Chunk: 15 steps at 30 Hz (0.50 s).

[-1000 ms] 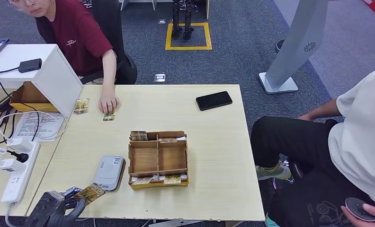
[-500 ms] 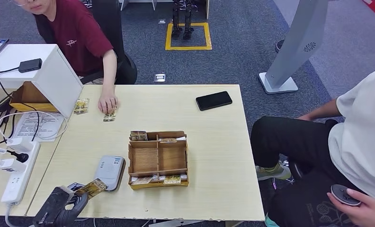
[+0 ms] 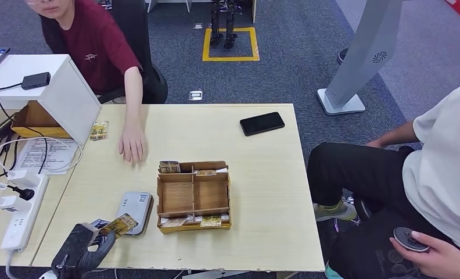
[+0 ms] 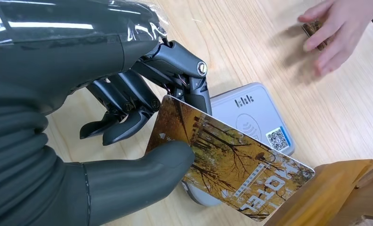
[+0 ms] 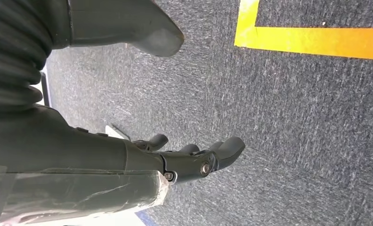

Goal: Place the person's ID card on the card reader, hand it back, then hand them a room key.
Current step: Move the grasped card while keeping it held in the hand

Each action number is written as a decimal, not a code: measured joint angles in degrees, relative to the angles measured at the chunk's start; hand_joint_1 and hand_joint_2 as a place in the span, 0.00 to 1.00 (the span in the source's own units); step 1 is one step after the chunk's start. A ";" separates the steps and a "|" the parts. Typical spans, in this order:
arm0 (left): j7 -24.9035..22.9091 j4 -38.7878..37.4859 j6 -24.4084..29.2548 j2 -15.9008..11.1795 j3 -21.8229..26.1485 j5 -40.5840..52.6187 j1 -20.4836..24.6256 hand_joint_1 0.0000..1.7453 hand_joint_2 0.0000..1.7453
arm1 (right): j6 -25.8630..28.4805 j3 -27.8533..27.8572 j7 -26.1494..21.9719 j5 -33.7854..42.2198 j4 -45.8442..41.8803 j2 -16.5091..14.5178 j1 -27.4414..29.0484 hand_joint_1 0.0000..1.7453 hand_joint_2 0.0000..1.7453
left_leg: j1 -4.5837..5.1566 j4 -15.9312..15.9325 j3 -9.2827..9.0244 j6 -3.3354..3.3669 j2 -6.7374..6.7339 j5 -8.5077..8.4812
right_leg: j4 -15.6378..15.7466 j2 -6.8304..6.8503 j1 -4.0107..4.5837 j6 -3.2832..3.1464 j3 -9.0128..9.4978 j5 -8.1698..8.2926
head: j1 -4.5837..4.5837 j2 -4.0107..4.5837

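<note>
Left hand (image 4: 128,117), dark and glossy with a ribbed grey cover, pinches a flat rectangular card (image 4: 231,162) between thick thumb and dark fingers. The card is printed with yellow autumn trees; "HOTEL" can be read along one end. It is held tilted just over the near corner of the card reader (image 4: 250,117), a rounded pale-grey plastic slab with a wave symbol and a small QR sticker. In the head view the reader (image 3: 134,211) lies just left of a brown cardboard divider box (image 3: 194,195) with cards tucked along its rims. Pale wood-grain table (image 3: 262,174).

A person's hand (image 3: 132,145) moves just above a card on the table, beyond the reader and well apart from it. Black phone (image 3: 262,123) near the far edge.

Right hand (image 5: 194,155) hangs over grey carpet, fingers loosely apart, holding nothing; yellow tape line (image 5: 316,40) on the floor.
</note>
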<state>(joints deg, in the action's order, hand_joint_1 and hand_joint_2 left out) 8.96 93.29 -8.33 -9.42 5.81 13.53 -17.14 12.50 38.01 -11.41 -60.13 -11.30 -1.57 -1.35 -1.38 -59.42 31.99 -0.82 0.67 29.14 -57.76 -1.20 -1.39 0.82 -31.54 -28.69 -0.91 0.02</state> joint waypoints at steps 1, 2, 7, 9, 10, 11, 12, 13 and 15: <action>0.00 -0.01 0.00 0.01 0.00 0.00 0.01 1.00 1.00 | 0.00 0.05 0.00 0.00 0.00 0.00 0.00 0.00 1.00 | 0.00 0.00 0.00 0.00 0.00 0.00 | 0.00 0.00 0.00 0.00 0.00 0.00 | -0.01 0.00; 0.00 -0.01 0.00 0.01 -0.01 0.00 0.02 1.00 1.00 | 0.00 0.10 0.00 0.00 0.00 0.00 0.00 0.00 1.00 | 0.00 0.00 0.00 0.00 0.00 0.00 | 0.00 0.00 0.00 0.00 0.00 0.00 | 0.00 0.00; 0.00 -0.03 0.01 0.06 -0.03 -0.01 0.13 1.00 1.00 | 0.00 0.23 0.00 -0.05 0.00 0.00 0.00 0.00 1.00 | 0.00 0.00 -0.01 0.00 0.00 0.00 | 0.00 0.00 0.00 0.00 0.00 0.00 | -0.01 0.00; 0.00 -0.04 0.12 0.27 -0.12 -0.05 0.46 1.00 1.00 | 0.00 0.25 0.00 -0.19 0.00 -0.01 0.00 0.00 1.00 | 0.00 0.00 -0.01 0.00 0.00 0.00 | 0.00 0.00 0.00 0.00 0.00 0.00 | -0.01 0.00; 0.00 -0.14 0.32 0.47 -0.28 -0.04 0.80 1.00 1.00 | 0.00 0.26 0.00 -0.31 0.00 -0.02 -0.02 0.00 1.00 | 0.00 -0.01 -0.01 0.00 0.00 0.00 | 0.00 0.01 0.00 0.00 0.00 0.00 | 0.00 0.00; -0.02 -0.28 0.62 0.68 -0.53 0.01 1.27 1.00 1.00 | 0.00 0.28 0.00 -0.43 0.00 -0.04 -0.04 0.00 1.00 | 0.00 -0.01 0.00 0.00 0.01 0.00 | 0.00 0.01 0.00 0.00 0.01 0.00 | -0.01 0.00; -0.12 -0.49 1.11 0.93 -0.89 0.21 1.89 1.00 1.00 | 0.00 0.31 0.00 -0.62 0.00 -0.05 -0.07 0.00 1.00 | 0.00 -0.01 0.00 0.00 0.01 0.00 | 0.00 0.01 0.00 0.00 0.01 0.00 | 0.00 0.00; -0.36 -0.73 1.71 1.15 -1.32 0.55 2.63 1.00 1.00 | -0.01 0.33 0.00 -0.81 0.00 -0.08 -0.11 0.00 1.00 | 0.01 -0.01 0.00 0.00 0.01 0.00 | 0.00 0.02 0.00 0.00 0.02 0.00 | -0.01 0.00; -1.13 -1.38 3.13 1.60 -2.36 1.57 4.41 1.00 1.00 | -0.04 0.37 0.00 -1.09 0.00 -0.15 -0.21 0.00 1.00 | 0.01 -0.01 0.00 0.00 0.01 -0.01 | 0.00 0.02 -0.01 0.00 0.03 0.01 | 0.01 0.00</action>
<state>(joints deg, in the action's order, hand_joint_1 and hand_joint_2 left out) 7.83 91.91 -5.20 -7.82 3.45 15.10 -12.74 12.46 38.38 -11.41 -61.22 -11.30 -1.73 -1.56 -1.37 -59.43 31.99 -0.82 0.68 29.14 -57.76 -1.18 -1.39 0.82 -31.51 -28.68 -0.91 0.02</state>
